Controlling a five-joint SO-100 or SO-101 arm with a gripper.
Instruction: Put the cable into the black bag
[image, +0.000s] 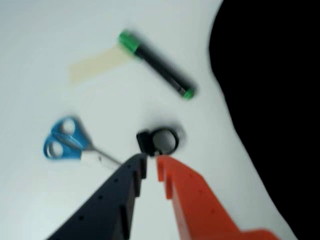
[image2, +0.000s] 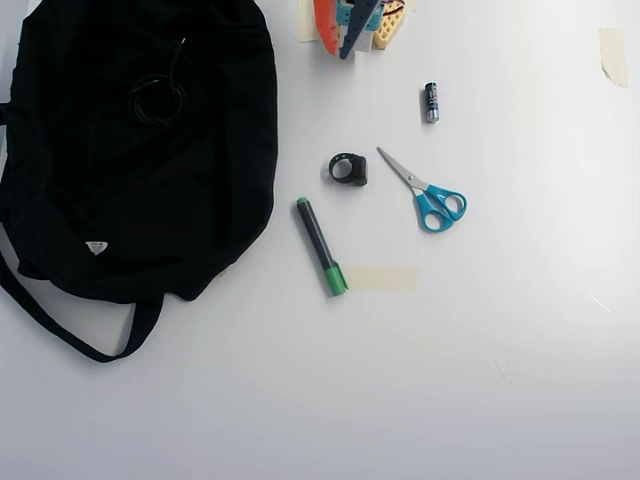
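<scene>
cable (image2: 157, 98) lies on black bag (image2: 190, 170), well apart from jaws.

Gripper (image: 151, 165) enters from the bottom edge, black finger (image: 131, 175) on the left and orange finger (image: 172, 177) on the right with a narrow gap between, tips just below the small black ring (image: 161, 141). Blue scissors (image: 70, 144) lie at left, black-and-green marker (image: 156, 65) above beside a tape strip (image: 97, 65), black bag (image: 272, 100) fills the right side, all blurred
</scene>
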